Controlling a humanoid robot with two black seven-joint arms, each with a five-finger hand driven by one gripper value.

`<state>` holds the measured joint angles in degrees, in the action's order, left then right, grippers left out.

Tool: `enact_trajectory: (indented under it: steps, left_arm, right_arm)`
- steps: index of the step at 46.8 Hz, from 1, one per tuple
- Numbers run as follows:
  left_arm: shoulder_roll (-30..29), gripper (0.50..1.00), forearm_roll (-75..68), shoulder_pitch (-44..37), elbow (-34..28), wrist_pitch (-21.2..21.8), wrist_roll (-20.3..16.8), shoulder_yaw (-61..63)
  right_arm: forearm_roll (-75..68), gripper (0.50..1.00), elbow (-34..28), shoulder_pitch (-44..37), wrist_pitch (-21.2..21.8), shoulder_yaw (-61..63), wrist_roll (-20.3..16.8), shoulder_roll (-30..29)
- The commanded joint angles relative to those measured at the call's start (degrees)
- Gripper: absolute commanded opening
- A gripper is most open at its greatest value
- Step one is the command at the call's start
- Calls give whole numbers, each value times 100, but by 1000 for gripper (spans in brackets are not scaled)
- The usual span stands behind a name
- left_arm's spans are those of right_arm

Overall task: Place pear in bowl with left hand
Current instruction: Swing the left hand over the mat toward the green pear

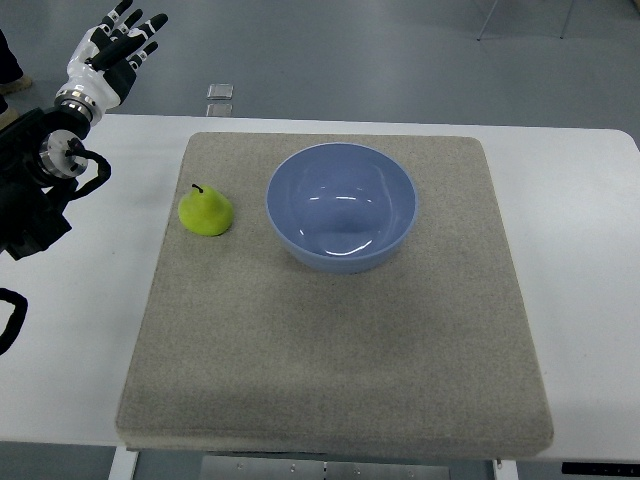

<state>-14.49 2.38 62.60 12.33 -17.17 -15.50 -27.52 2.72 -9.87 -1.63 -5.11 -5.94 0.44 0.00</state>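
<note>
Mat (pixel 330 370): grey felt-like pad, near edge closest to camera, covers most of the white table (pixel 580 280); near half bare, pear and bowl both sit on its far half.
Pear (pixel 206 211): yellow-green, upright on its base, dark stem pointing up and slightly left; stands on mat near its left edge, just left of bowl, small gap between them, not touching.
Bowl (pixel 341 206): light blue, round, upright, on mat at far centre; deep walls, glossy inside with light reflections.
Bowl contents: nothing inside, floor fully visible.
Left hand (pixel 112 50): far left corner, beyond table's far edge, fingers spread and extended, palm open, holds nothing; well apart from pear.
Left arm: black forearm and cabling along left edge of picture, over table's left side.
Right hand: not visible anywhere.
Step in hand: reach, judged; no contact with pear yet, task barely started.
How to do it well: bring hand nearer and rightward to come down over pear; keep fingers open until they straddle the wide lower body, not the narrow neck or stem.
Grasp tip: close around the belly from the left or above so the palm does not push pear toward bowl wall.
Handling guess: smooth tapered shape likely slips upward out of a loose pinch; wrap low.
Transfer: lift clear above rim, short move right, release low over bowl centre.
Risk: knocking pear over, or clipping near-left rim and shifting bowl.
</note>
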Motion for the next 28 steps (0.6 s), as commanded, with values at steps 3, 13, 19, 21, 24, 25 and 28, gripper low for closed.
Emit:
enact_trajectory:
  steps: [3, 13, 19, 21, 24, 25, 28]
  left_arm:
    - [-203, 992, -545, 94, -3, -330, 3, 247]
    - [-458, 990, -1160, 296, -3, -796, 20, 941]
    - [-669, 990, -1609, 560, -3, -1059, 20, 1258]
    - [-739, 990, -1802, 656, -3, -1191, 20, 1328]
    - [-818, 990, -2118, 814, -3, -1393, 20, 1390]
    - [-845, 990, -2250, 867, -3, -1464, 20, 1407]
    - [-915, 990, -2671, 1017, 6, -1666, 20, 1451]
  right_arm:
    - [0, 924, 2, -4, -7, 5, 0, 0]
    - [0, 924, -6, -4, 1, -3, 0, 0]
    - [0, 924, 2, -4, 1, 5, 0, 0]
    - [0, 924, -6, -4, 1, 5, 0, 0]
    - [0, 924, -6, -4, 1, -3, 0, 0]
    - [0, 924, -6, -4, 1, 5, 0, 0]
    - [0, 924, 3, -4, 1, -3, 0, 0]
